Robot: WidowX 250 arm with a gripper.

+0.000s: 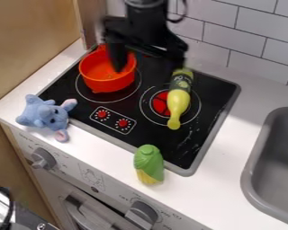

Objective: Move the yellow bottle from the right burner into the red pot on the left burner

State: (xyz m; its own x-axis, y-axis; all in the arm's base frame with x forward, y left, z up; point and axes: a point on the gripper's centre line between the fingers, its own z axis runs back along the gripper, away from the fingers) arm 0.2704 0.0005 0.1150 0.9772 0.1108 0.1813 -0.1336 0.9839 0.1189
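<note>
End effector, spread and empty: I see one finger over the red pot at the stove's ten o'clock, the other near the bottle at two. Blue plush at nine, corn at six.

Hand above stove, orange pot, yellow bottle, blue plush toy, toy corn
</note>
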